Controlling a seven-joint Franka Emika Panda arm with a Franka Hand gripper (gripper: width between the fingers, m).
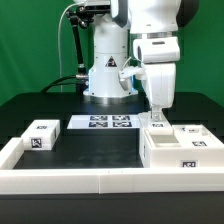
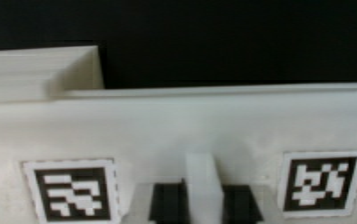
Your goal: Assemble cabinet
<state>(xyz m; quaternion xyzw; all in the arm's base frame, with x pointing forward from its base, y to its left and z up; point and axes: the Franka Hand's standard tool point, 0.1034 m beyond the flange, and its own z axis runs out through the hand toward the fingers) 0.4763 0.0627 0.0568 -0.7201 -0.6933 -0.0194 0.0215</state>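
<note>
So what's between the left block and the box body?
Between the block and the box body, only bare black table, in the exterior view; the marker board lies just behind that stretch.

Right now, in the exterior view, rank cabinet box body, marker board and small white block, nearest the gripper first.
1. Cabinet box body, right side, at the gripper.
2. Marker board, centre.
3. Small white block, far left.

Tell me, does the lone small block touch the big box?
Apart. The exterior view shows a wide strip of bare black table between the block and the box.
</note>
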